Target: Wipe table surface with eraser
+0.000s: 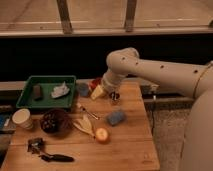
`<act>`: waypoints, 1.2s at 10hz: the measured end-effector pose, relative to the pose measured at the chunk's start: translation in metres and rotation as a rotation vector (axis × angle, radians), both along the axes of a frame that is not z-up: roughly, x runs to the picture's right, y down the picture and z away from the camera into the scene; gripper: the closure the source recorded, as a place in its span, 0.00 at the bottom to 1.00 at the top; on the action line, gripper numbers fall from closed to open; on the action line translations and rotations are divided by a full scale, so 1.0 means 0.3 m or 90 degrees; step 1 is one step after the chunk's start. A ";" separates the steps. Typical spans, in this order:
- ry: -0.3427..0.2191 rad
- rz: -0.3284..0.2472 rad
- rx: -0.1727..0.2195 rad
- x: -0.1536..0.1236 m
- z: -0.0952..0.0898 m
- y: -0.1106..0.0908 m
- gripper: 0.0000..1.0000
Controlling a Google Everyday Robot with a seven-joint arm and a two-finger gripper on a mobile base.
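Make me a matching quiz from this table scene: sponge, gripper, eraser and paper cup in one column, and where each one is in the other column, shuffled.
1. sponge
2. gripper
3. eraser
4. paper cup

A. inside the green tray, left of the cloth
B. on the table, in front of the tray's left end
C. over the table's back part, just right of the tray
D. on the table, right of centre

Pairs: 1-D, 2-C, 3-A, 4-B
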State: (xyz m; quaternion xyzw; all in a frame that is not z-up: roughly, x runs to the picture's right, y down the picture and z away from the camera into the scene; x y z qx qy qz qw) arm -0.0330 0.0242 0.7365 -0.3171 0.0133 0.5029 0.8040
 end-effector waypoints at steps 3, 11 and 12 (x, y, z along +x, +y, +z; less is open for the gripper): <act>-0.063 -0.043 0.031 -0.168 -0.055 -0.039 0.20; -0.028 -0.062 0.062 -0.083 -0.036 -0.039 0.20; -0.042 -0.081 0.069 -0.100 -0.020 -0.054 0.20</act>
